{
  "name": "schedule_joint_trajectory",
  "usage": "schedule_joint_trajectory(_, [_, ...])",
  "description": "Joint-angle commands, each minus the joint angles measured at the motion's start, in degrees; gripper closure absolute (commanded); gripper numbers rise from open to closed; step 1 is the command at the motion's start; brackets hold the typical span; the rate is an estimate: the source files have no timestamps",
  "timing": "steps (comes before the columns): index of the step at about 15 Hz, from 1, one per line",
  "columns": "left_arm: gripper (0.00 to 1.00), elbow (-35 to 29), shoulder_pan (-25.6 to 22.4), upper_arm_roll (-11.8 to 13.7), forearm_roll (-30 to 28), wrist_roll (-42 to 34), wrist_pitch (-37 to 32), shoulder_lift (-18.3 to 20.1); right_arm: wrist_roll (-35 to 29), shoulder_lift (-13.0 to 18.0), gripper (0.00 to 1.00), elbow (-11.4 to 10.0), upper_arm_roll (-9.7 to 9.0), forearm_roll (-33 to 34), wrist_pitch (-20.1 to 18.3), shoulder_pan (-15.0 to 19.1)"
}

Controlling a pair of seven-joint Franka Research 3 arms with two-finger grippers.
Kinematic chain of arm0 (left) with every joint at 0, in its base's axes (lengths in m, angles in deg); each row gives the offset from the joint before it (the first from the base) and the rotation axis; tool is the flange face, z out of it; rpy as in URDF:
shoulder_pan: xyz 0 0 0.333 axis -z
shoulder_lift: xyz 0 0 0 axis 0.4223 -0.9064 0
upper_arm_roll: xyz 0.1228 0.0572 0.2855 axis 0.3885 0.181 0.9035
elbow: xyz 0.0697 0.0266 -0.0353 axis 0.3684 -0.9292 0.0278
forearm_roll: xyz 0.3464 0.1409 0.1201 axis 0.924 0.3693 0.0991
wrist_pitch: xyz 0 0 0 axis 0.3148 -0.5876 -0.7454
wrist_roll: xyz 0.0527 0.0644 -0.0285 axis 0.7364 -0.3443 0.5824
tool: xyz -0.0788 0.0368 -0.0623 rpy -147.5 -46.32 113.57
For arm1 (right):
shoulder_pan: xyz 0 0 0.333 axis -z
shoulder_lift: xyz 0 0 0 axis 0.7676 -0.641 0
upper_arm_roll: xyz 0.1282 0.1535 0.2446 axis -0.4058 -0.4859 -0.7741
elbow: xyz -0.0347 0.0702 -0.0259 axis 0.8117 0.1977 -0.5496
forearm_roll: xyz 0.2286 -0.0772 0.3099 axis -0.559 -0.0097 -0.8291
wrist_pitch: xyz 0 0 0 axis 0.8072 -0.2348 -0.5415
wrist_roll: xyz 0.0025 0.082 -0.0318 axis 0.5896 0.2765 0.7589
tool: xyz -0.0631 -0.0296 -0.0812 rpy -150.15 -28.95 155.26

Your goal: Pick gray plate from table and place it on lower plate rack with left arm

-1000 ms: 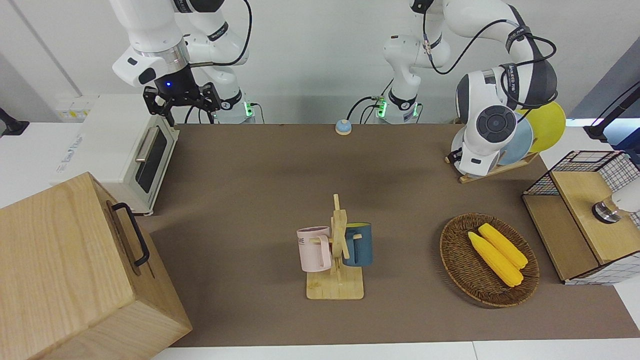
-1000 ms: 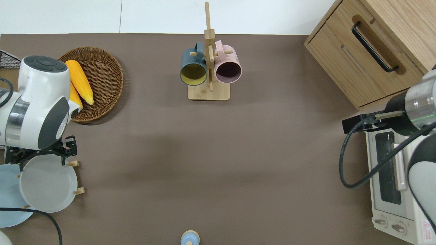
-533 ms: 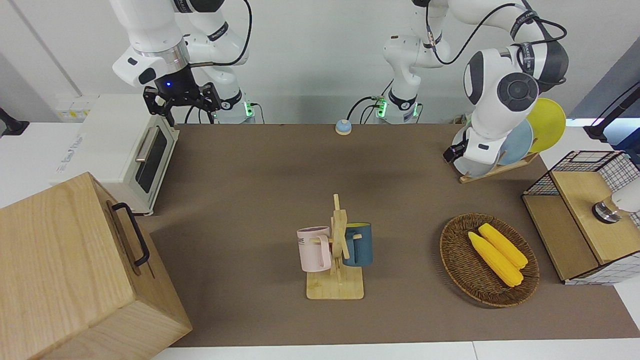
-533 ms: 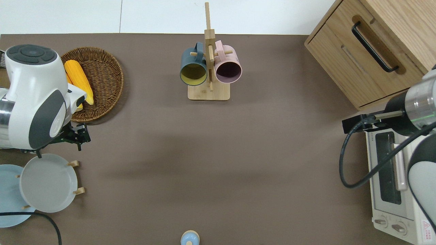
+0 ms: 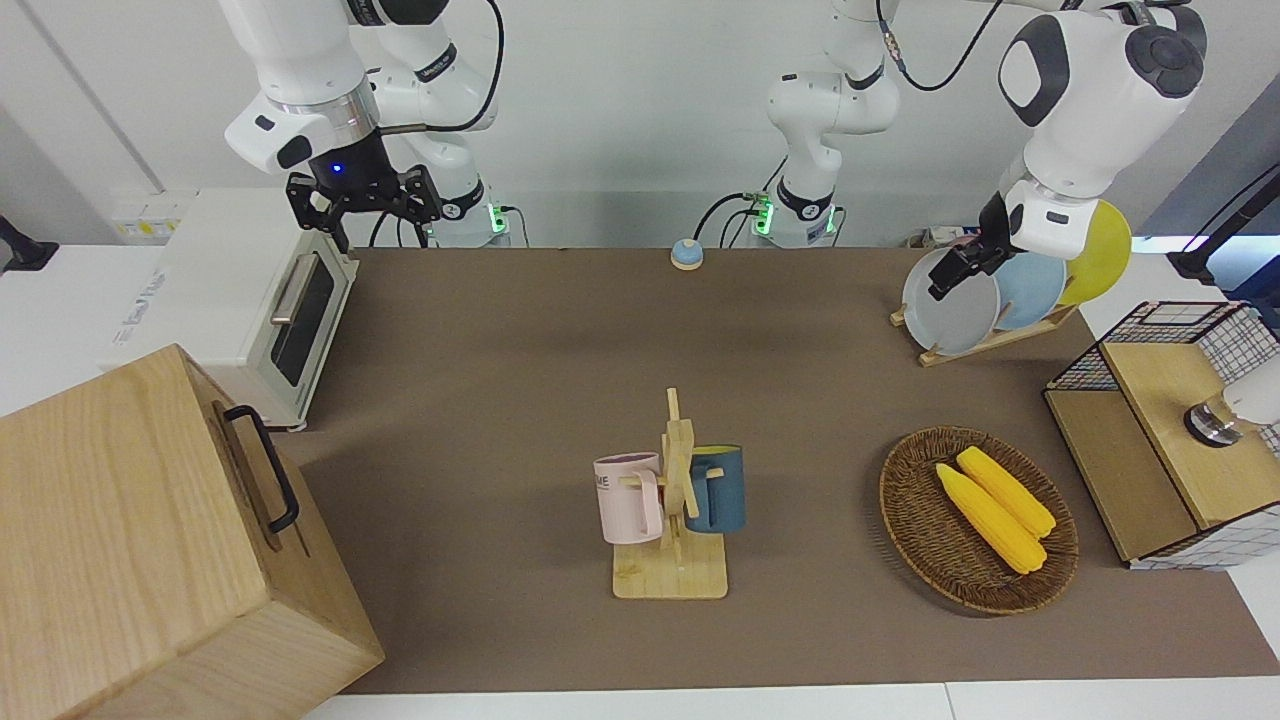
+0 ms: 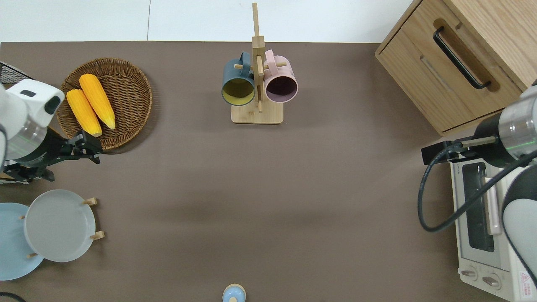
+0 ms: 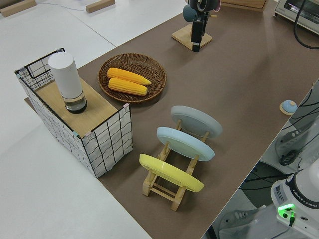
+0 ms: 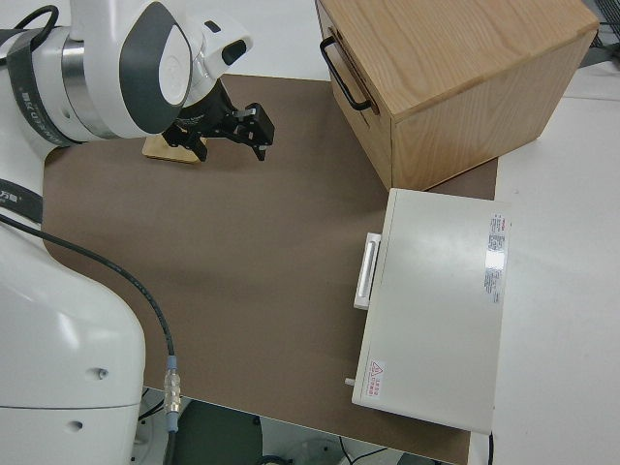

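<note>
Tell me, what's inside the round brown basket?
Two yellow corn cobs lie side by side in the wicker basket, and its woven bottom shows around them. Whatever is under the cobs is covered, so it cannot be seen.

Bright, even, diffuse light from above — no harsh glare on the matte table (image 5: 520,330). Soft, blurred shadows only: broad dim bands across the tabletop's middle, a dark patch toward 9 o'clock of the wooden cabinet (image 5: 150,540) in the overhead view. Sharp focus throughout — slight wide-angle stretching at the frame edges.
</note>
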Motion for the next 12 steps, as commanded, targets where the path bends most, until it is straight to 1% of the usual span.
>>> schedule_joint_trajectory(1, [0.00, -1.11, -2.05, -5.02, 0.01, -4.21, 0.99, 1.97, -0.70, 0.15, 0.017, 0.51, -0.98, 0.09, -0.81, 1.06])
schedule_joint_trajectory(3, [0.00, -1.11, -2.41, -5.47, -0.08, -7.90, 0.38, 3.03, -0.70, 0.07, 0.017, 0.51, -0.98, 0.09, -0.72, 1.06])
schedule_joint_trajectory(7, [0.00, -0.58, -2.59, -5.21, -0.17, -18.44, 0.02, 3.91, -0.70, 0.15, 0.017, 0.51, -0.98, 0.09, -0.81, 1.06])
schedule_joint_trajectory(8, [0.00, -0.50, -2.50, -5.20, -0.25, -20.12, -0.15, 3.91, -0.70, 0.15, 0.017, 0.51, -0.98, 0.09, -0.81, 1.06])
schedule_joint_trajectory(10, [0.00, -0.32, -2.41, -5.20, -0.87, -20.40, -0.33, 4.44, -0.70, 0.07, 0.017, 0.51, -0.98, 0.09, -0.81, 1.06])
schedule_joint_trajectory(12, [0.00, 0.47, -2.50, -5.29, -0.87, -20.31, -2.08, 4.79, -0.70, 0.07, 0.017, 0.51, -0.98, 0.09, -0.81, 1.06])
